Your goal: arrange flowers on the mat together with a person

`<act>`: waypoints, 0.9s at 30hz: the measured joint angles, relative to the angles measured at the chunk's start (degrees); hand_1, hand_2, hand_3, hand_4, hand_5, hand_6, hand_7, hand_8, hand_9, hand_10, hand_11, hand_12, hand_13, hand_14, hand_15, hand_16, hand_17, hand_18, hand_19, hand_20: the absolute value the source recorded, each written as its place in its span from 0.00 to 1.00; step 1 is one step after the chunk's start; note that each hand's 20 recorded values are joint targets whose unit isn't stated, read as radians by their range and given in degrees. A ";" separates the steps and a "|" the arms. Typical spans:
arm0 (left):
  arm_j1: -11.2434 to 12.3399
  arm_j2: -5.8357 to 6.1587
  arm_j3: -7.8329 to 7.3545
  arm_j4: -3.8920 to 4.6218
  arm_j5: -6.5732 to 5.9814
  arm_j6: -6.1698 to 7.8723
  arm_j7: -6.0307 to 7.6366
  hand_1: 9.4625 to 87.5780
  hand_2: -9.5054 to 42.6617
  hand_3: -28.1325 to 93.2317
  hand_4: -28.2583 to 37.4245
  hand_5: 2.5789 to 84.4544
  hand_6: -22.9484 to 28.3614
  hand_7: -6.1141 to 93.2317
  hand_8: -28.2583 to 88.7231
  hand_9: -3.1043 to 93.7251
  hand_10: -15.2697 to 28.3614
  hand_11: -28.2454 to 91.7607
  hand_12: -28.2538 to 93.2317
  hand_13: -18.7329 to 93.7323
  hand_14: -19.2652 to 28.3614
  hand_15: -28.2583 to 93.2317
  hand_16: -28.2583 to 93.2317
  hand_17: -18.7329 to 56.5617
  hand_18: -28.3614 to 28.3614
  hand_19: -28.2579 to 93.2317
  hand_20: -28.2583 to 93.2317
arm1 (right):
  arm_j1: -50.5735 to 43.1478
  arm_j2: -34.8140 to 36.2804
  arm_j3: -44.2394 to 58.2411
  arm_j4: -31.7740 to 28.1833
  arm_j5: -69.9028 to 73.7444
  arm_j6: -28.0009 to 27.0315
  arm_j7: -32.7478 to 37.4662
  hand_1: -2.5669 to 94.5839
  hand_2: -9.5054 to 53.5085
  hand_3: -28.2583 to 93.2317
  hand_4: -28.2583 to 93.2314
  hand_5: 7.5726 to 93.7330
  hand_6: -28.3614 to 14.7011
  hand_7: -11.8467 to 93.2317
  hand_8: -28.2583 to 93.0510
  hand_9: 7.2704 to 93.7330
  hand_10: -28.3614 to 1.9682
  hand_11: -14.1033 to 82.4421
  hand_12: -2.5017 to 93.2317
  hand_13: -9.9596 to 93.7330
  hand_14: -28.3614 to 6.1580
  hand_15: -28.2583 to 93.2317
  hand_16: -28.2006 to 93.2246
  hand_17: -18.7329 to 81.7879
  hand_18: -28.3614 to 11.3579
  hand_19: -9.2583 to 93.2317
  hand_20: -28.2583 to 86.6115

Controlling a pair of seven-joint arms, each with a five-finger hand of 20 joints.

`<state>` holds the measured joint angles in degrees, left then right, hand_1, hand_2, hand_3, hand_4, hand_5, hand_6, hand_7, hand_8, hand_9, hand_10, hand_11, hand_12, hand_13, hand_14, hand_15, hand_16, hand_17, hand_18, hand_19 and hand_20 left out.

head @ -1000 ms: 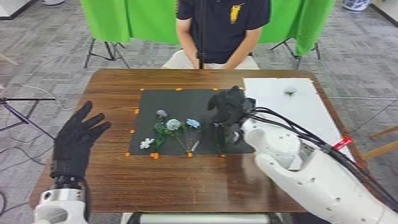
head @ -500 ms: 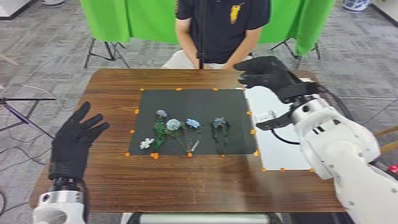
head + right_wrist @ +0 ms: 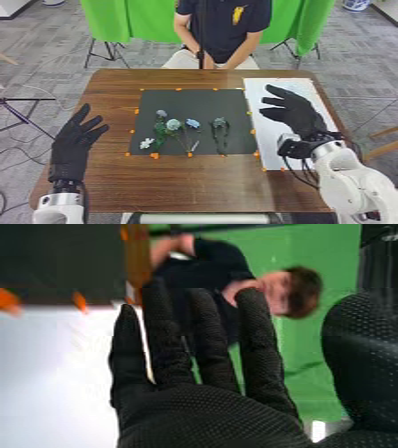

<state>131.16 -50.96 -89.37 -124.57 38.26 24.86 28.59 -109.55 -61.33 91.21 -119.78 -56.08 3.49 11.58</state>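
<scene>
The black mat (image 3: pixel 200 100) is laid on the brown table (image 3: pixel 195 185), and orange marks (image 3: pixel 155 156) are set along its edges. On the mat, several flowers are laid out with their heads toward its far side. A white flower (image 3: pixel 147 143) is placed near the mat's near left corner, and a purplish flower (image 3: pixel 162 113) is seen farther up its left part. A pale blue-green flower (image 3: pixel 173 124) and a blue flower (image 3: pixel 193 123) are placed side by side around the mat's middle, with green leaves (image 3: pixel 161 131) spread to their left. A grey-green flower (image 3: pixel 219 121) with dark stems is laid toward the mat's right edge.

To the right of the mat, the right hand (image 3: pixel 298 112) is held over the white sheet (image 3: pixel 256 100), its fingers straightened and its thumb held apart from them. To the left of the mat, the left hand (image 3: pixel 75 142) is held with its fingers extended and its thumb spread away.
</scene>
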 measured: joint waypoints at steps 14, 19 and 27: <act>-0.04 -0.58 -0.09 0.07 0.70 -0.14 -0.64 0.10 0.32 0.86 0.00 0.39 0.50 0.18 0.16 0.40 0.71 0.39 0.31 0.41 0.94 0.60 0.18 0.12 0.90 0.60 0.36 | -5.36 3.49 0.73 1.25 0.62 0.71 -2.45 0.19 0.23 0.88 0.00 0.35 0.75 0.24 0.13 0.39 0.53 0.21 0.18 0.40 0.29 0.39 0.39 0.19 0.17 0.53 0.39; -0.10 -0.58 -0.02 0.07 0.75 -0.17 -0.68 0.10 0.31 0.86 0.00 0.39 0.50 0.18 0.16 0.40 0.71 0.39 0.31 0.41 0.94 0.60 0.18 0.12 0.90 0.60 0.36 | -5.42 3.47 0.72 1.75 0.82 1.12 -3.09 0.19 0.23 0.88 0.00 0.35 0.76 0.24 0.13 0.39 0.53 0.21 0.18 0.40 0.29 0.39 0.39 0.19 0.17 0.53 0.39; -0.10 -0.71 -0.08 0.09 0.99 -0.35 -1.04 0.11 0.31 0.86 0.00 0.39 0.50 0.18 0.16 0.41 0.72 0.39 0.31 0.41 0.94 0.60 0.18 0.12 0.90 0.60 0.36 | -5.44 3.48 1.08 1.90 0.83 1.34 -3.43 0.19 0.23 0.88 0.00 0.35 0.76 0.24 0.13 0.39 0.54 0.21 0.18 0.39 0.30 0.38 0.39 0.19 0.16 0.53 0.39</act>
<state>131.05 -51.67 -89.45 -124.48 39.25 24.50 27.55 -114.99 -57.84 92.30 -117.88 -55.25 4.82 8.15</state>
